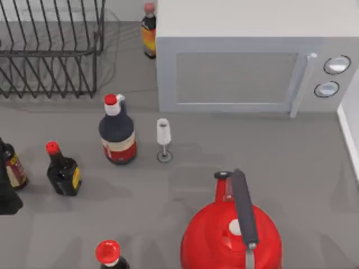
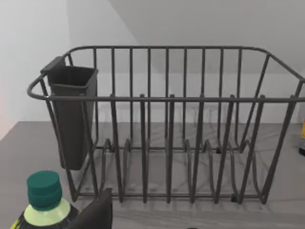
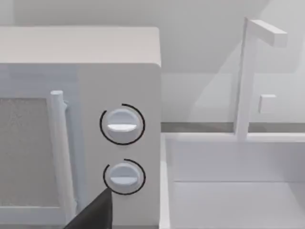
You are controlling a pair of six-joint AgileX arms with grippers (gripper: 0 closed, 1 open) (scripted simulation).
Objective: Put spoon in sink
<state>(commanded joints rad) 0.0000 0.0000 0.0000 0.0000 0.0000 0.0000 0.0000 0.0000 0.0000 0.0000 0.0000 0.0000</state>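
Observation:
The spoon is out of view. The sink (image 3: pixel 228 191) is a white basin with a tall white tap (image 3: pixel 248 71), right beside the microwave (image 3: pixel 81 133); its white rim (image 1: pixel 350 140) runs along the table's right edge. A dark part of my right gripper (image 3: pixel 93 214) juts in low in the right wrist view, in front of the microwave's lower knob. A dark part of my left gripper (image 2: pixel 95 214) shows low in the left wrist view, facing the wire dish rack (image 2: pixel 167 143).
The dish rack (image 1: pixel 50 50) stands back left with a dark utensil cup (image 2: pixel 71 119) on its side. Several dark bottles (image 1: pixel 118 131) and a small wine glass (image 1: pixel 163 139) stand mid-table. A red round vessel with a dark handle (image 1: pixel 230 235) sits at the front. A green-capped bottle (image 2: pixel 44 195) is near my left gripper.

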